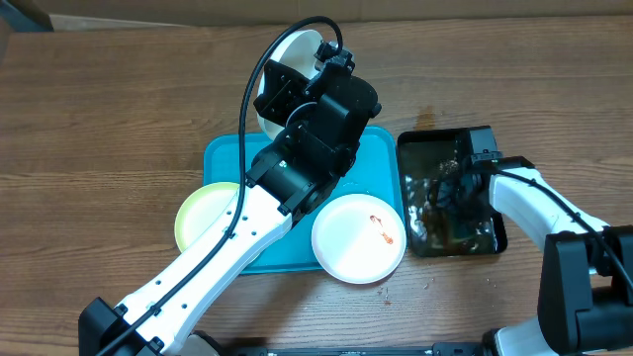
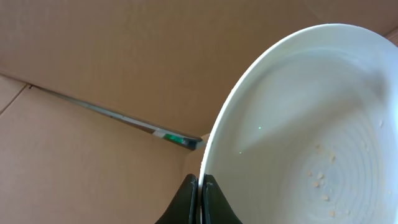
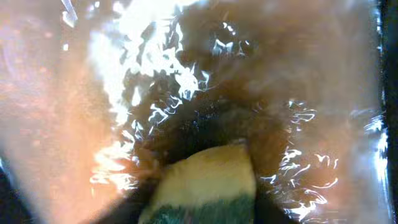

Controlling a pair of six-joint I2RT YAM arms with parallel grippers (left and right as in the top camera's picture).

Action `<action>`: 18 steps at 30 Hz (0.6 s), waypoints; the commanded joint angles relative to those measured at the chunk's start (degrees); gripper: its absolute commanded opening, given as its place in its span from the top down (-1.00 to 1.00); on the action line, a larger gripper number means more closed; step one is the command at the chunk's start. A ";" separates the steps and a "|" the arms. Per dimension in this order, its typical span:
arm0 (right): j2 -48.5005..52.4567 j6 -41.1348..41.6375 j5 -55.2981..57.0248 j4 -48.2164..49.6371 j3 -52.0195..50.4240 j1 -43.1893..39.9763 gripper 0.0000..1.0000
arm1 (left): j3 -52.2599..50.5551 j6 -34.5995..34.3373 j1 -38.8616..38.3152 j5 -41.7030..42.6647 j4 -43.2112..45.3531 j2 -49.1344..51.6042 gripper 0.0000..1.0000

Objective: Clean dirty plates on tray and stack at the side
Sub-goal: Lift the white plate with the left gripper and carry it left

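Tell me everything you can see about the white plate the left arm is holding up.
The white plate is round and shallow, glossy like plastic or ceramic, with faint concentric rings and a few pale specks in its well. The left claw pinches its rim, holding it lifted and tilted on edge. From overhead it shows near the far edge of the turquoise tray.

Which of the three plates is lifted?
The far white plate, pinched by the left gripper; the yellow-green plate and smeared white plate lie on the tray.

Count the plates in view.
3: a round white plate in the left gripper, raised beyond the turquoise plastic tray; a pale yellow-green plate at its left edge; a sauce-smeared white plate front right.
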 commanded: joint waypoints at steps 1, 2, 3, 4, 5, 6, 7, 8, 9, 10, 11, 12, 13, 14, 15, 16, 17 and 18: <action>1.03 -0.24 -0.42 -0.13 -1.18 -0.22 -1.00 | 0.96 -4.26 0.20 0.28 -0.11 -1.09 0.92; 1.03 -0.24 -0.42 -0.26 -1.18 -0.22 -1.00 | 0.96 -6.19 0.50 0.72 -0.83 -1.09 0.92; 1.03 -0.24 -0.42 -0.33 -1.18 -0.22 -1.00 | 0.96 -8.94 1.05 1.75 -2.56 -1.09 0.92; 1.03 -0.24 -0.42 -0.22 -1.18 -0.22 -1.00 | 0.96 -11.82 1.73 3.72 -5.11 -1.09 0.92; 1.03 -0.24 -0.42 -0.09 -1.18 -0.22 -1.00 | 0.96 -14.71 2.49 6.21 -7.80 -1.09 0.92; 1.03 -0.24 -0.42 0.04 -1.18 -0.22 -1.00 | 0.96 -17.84 3.56 9.57 -10.80 -1.09 0.92; 1.03 -0.24 -0.42 0.26 -1.18 -0.22 -1.00 | 0.96 -21.59 5.14 14.32 -14.12 -1.09 0.92; 1.03 -0.24 -0.42 0.42 -1.18 -0.22 -1.00 | 0.96 -25.05 6.97 19.12 -16.70 -1.09 0.92; 1.03 -0.24 -0.42 0.42 -1.18 -0.22 -1.00 | 0.96 -29.03 9.73 25.07 -19.10 -1.09 0.92; 1.03 -0.24 -0.42 0.42 -1.18 -0.22 -1.00 | 0.96 -31.95 12.26 29.83 -20.26 -1.09 0.92; 1.03 -0.24 -0.42 0.42 -1.18 -0.22 -1.00 | 0.96 -36.33 17.97 40.13 -21.07 -1.09 0.92; 1.03 -0.24 -0.39 0.39 -1.18 -0.22 -1.00 | 0.96 -36.98 19.15 42.25 -21.05 -1.09 0.92; 1.03 -0.24 -0.39 0.42 -1.18 -0.22 -1.00 | 0.98 -38.97 23.34 49.33 -20.74 -1.09 0.92; 1.03 -0.24 -0.42 0.39 -1.18 -0.22 -1.00 | 0.98 -40.57 26.97 54.80 -20.44 -1.09 0.91; 1.03 -0.24 -0.42 0.42 -1.18 -0.22 -1.00 | 0.98 -42.51 31.32 60.74 -20.22 -1.09 0.92; 1.03 -0.24 -0.42 0.42 -1.18 -0.22 -1.00 | 0.98 -44.04 35.26 65.00 -20.13 -1.05 0.92; 1.03 -0.24 -0.42 0.42 -1.18 -0.22 -1.00 | 0.98 -45.53 39.91 68.72 -20.17 -0.79 0.92; 1.03 -0.24 -0.42 0.42 -1.18 -0.22 -1.00 | 0.98 -46.58 44.30 70.95 -20.39 -0.48 0.92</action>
